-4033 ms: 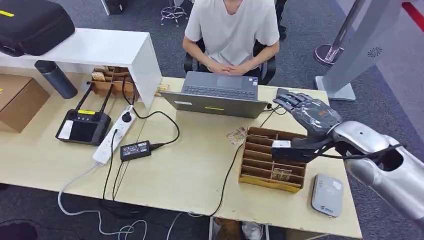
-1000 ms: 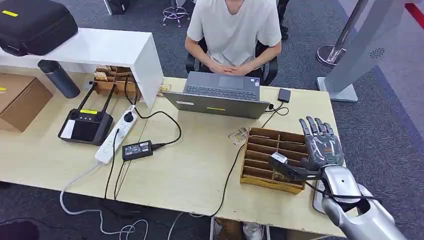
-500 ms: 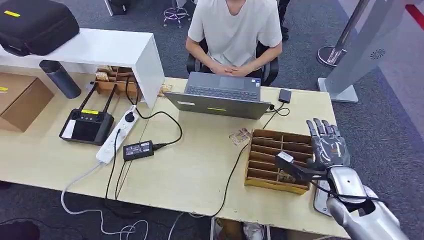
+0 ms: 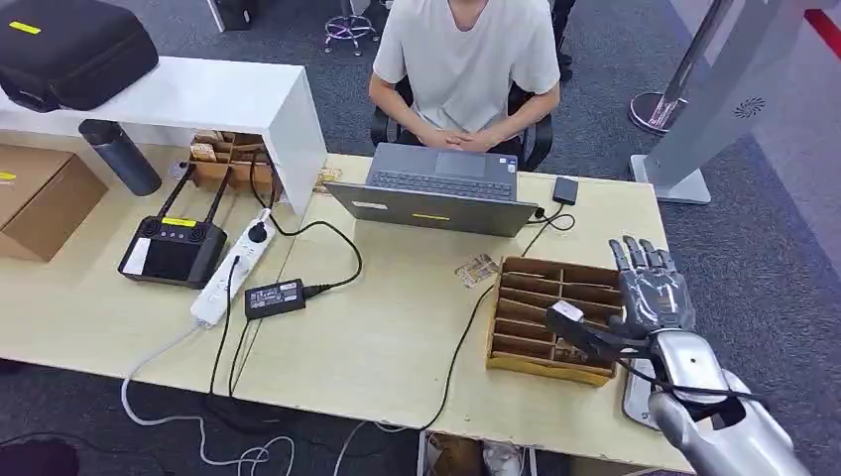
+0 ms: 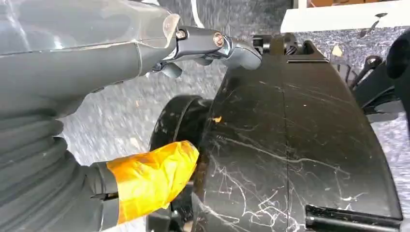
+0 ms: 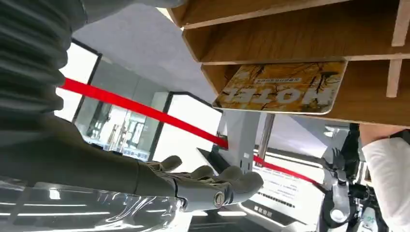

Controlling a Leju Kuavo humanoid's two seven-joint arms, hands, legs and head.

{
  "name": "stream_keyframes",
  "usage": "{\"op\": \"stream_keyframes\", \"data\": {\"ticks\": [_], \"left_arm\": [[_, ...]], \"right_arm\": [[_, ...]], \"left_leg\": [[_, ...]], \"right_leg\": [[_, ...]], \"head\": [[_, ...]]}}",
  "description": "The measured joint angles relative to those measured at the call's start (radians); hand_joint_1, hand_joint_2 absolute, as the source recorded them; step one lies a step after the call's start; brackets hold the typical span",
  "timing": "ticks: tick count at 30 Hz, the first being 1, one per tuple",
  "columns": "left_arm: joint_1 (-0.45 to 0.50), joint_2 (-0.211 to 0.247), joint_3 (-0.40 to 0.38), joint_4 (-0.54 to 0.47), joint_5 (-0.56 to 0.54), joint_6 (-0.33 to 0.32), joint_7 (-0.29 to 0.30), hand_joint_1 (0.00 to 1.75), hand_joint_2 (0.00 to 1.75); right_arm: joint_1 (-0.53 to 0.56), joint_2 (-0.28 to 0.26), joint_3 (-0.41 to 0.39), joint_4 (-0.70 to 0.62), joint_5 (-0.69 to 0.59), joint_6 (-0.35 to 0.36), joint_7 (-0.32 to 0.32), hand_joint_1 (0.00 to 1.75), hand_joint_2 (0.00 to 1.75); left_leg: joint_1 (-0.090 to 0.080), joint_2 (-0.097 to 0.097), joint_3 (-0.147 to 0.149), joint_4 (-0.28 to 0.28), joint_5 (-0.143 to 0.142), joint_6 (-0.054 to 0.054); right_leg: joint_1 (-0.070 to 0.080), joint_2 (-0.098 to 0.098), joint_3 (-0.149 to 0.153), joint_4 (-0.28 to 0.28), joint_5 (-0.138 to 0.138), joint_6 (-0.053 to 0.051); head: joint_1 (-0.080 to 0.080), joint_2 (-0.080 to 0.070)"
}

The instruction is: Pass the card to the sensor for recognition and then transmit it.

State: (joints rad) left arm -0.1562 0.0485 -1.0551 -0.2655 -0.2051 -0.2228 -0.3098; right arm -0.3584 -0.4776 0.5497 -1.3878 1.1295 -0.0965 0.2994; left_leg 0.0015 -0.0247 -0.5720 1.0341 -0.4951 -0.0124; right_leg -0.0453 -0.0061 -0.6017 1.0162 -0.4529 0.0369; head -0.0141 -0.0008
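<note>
One glossy rectangular card (image 6: 280,87), yellow-patterned and printed "HOTEL", lies in a compartment of the wooden organiser (image 4: 540,312). We see our right hand (image 4: 650,288) spread wide beside it, empty.

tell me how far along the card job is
Early stage; nothing looks done. The yellow hotel card lies in a slot of the brown wooden divider tray. In hand: the right robot hand hovers open, fingers spread, beside the tray, holding nothing. Left: grasp the card, present it to the grey card reader, then pass it on.
</note>
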Motion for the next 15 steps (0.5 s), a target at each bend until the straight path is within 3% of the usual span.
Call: {"op": "stream_keyframes", "data": {"ticks": [6, 8, 10, 15], "left_arm": [[0.043, 0.011, 0.053, 0.002, 0.105, -0.009, -0.029, 0.00, 1.75], [0.066, 0.013, 0.092, 0.009, 0.186, -0.010, -0.031, 0.00, 1.75], [0.087, 0.016, 0.122, 0.012, 0.249, -0.009, -0.040, 0.00, 1.75], [0.113, 0.016, 0.172, 0.016, 0.364, -0.008, -0.040, 0.00, 1.75]], "right_arm": [[0.032, 0.000, -0.013, -0.052, -0.009, -0.060, -0.030, 0.00, 1.75], [0.048, 0.001, -0.023, -0.070, -0.008, -0.159, -0.066, 0.00, 1.75], [0.067, 0.002, -0.037, -0.087, 0.001, -0.213, -0.083, 0.00, 1.75], [0.103, 0.007, -0.067, -0.121, 0.003, -0.233, -0.093, 0.00, 1.75]], "left_leg": [[0.000, -0.003, 0.000, 0.000, -0.001, 0.001], [0.000, -0.003, 0.000, 0.000, -0.001, 0.001], [0.000, -0.003, -0.001, 0.000, -0.001, 0.001], [0.000, -0.003, -0.001, 0.000, -0.001, 0.002]], "right_leg": [[-0.001, -0.001, 0.000, 0.000, -0.002, 0.001], [-0.001, -0.001, -0.001, 0.000, -0.002, 0.001], [0.000, -0.001, -0.001, 0.000, -0.002, 0.002], [0.000, -0.002, -0.001, 0.000, -0.003, 0.002]], "head": [[-0.001, 0.000], [-0.001, 0.000], [-0.001, 0.000], [0.000, 0.000]]}}
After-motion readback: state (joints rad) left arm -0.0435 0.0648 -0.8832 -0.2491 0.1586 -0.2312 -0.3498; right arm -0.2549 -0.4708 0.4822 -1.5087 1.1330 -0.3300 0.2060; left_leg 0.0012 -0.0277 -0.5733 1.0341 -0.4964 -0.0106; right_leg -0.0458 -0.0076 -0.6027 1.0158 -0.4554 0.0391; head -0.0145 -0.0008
